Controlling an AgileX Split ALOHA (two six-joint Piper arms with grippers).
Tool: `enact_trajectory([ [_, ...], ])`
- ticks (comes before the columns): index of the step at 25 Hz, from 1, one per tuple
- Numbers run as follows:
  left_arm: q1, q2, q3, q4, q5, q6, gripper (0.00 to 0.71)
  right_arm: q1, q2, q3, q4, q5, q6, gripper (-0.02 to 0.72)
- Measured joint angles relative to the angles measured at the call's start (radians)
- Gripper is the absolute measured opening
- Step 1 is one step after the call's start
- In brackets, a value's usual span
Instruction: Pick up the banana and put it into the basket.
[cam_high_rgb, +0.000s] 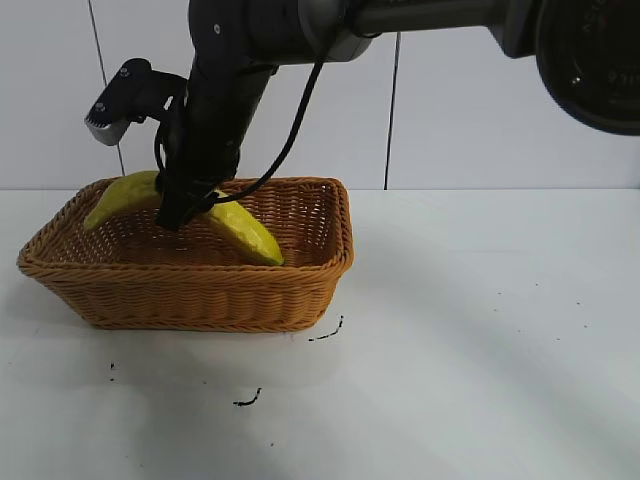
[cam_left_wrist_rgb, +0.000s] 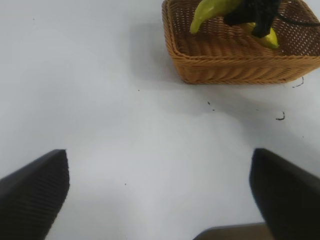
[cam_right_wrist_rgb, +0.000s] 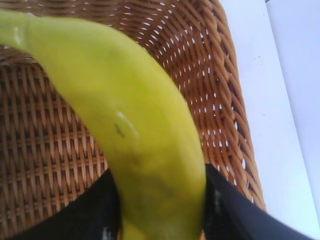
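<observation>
A: Biggest first. Where's the basket?
B: Basket (cam_high_rgb: 200, 290) on the white surface (cam_high_rgb: 480, 330), exterior view's left side.
A: Banana?
B: Banana (cam_high_rgb: 245, 232) inside, tilted, one end up near the basket's left side, other end low by the front wall.
A: Right claw?
B: Right claw (cam_high_rgb: 185, 212) reaches down into the basket, fingers either side of the banana's middle. Gripping it.
A: Left?
B: Left claw (cam_left_wrist_rgb: 160, 200) well away over bare surface, fingers spread wide, holding nothing.
</observation>
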Motion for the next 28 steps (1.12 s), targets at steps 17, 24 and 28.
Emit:
enact_trajectory([
  [17, 0.000, 0.000, 0.000, 0.000, 0.000, 0.000, 0.695, -0.196, -0.224, -0.086, 0.130, 0.369, 0.525, 0.603],
  [24, 0.000, 0.000, 0.000, 0.000, 0.000, 0.000, 0.695, -0.388, -0.224, -0.089, 0.128, 0.455, 0.533, 0.603],
  [28, 0.000, 0.000, 0.000, 0.000, 0.000, 0.000, 0.695, -0.521, -0.224, -0.089, 0.124, 0.475, 0.533, 0.603],
])
